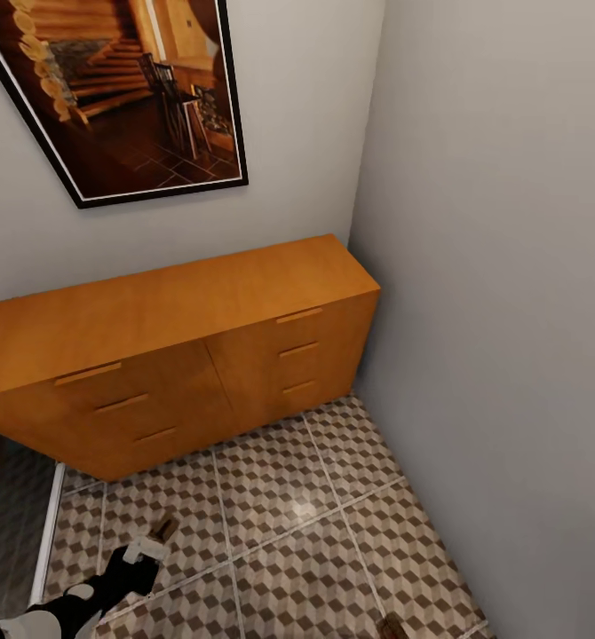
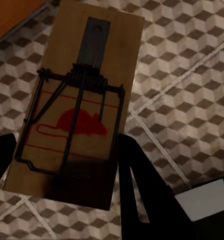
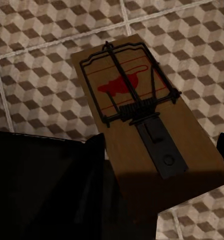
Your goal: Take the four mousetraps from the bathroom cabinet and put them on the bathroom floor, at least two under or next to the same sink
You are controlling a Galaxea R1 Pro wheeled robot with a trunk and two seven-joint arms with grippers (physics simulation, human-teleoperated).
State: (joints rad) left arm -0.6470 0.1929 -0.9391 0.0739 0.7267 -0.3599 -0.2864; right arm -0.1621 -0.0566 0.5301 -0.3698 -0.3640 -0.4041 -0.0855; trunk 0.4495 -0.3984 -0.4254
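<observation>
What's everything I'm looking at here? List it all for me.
cabinet: one, orange-brown wood, six drawer fronts, against the back wall in the corner.
framed picture: one, black frame, log-cabin interior, on the wall above the cabinet.
walls: two, pale grey, meeting at the corner.
bathroom floor: cube-pattern tiles, brown, beige and white.
mousetraps: two, brown boards with dark wire and red mouse print; one between the left fingers, one between the right fingers.
left gripper: black, closed on its mousetrap.
right gripper: black, closed on its mousetrap.
</observation>
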